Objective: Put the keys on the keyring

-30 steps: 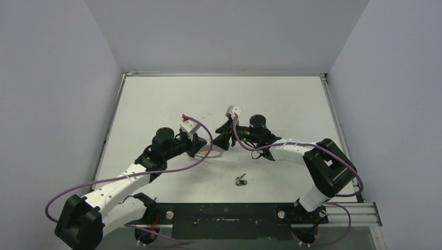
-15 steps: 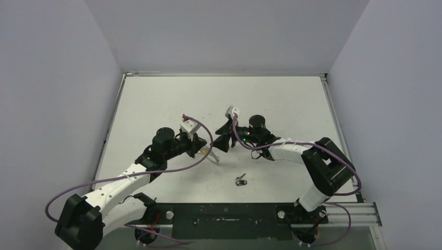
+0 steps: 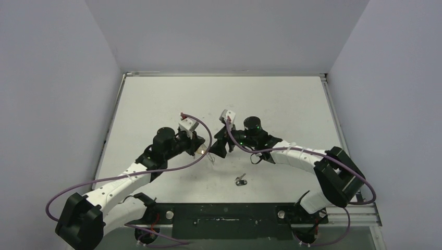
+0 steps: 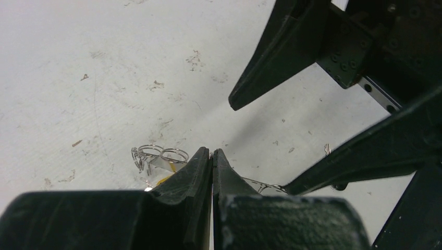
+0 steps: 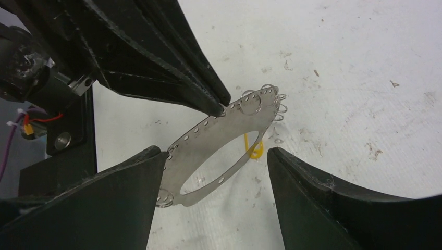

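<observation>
My top cam looks down from high behind the rig; both wrist cams sit close, facing each other, sharing the keyring (image 5: 229,124).

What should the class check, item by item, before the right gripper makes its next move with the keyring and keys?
1. Left gripper shut on the keyring edge: ok.
2. Right gripper open, one finger on each side of the keyring: ok.
3. Keyring clear of the table: ok.
4. Yellow-headed key threaded on the keyring: cannot tell, it shows just behind the loop.
5. Black-headed key on the keyring: not ok, it lies apart on the table.
</observation>
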Tool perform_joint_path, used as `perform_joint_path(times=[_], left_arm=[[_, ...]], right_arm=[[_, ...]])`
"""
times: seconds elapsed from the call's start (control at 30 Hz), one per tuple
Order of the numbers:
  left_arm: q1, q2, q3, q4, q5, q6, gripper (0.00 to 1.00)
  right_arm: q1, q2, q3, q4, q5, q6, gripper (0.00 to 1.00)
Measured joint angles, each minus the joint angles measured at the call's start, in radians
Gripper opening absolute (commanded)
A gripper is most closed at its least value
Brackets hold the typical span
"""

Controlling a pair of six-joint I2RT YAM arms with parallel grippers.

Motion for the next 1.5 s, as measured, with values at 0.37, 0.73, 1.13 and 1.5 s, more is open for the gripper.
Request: perform_joint_path(times=[0.37, 0.73, 1.13, 1.5], left_arm=[[0.0, 0.05, 0.0, 0.06, -0.047, -0.06, 0.0], [0.0, 0.071, 0.0, 0.103, -0.064, -0.096, 0.0], [0.0, 0.106, 0.0, 0.159, -0.086, -0.123, 0.0], [0.0, 0.127, 0.0, 0.199, -0.149, -0.163, 0.0]], right_arm=[[0.16, -0.139, 0.018, -0.275, 0.328, -0.108, 0.83], [0.245, -0.139, 0.019, -0.266, 0.549, -0.093, 0.99], [0.178, -0.219, 0.008, -0.249, 0.642, 0.015, 1.0], [-0.128, -0.209, -0.021, -0.265, 0.429, 0.383, 1.0]])
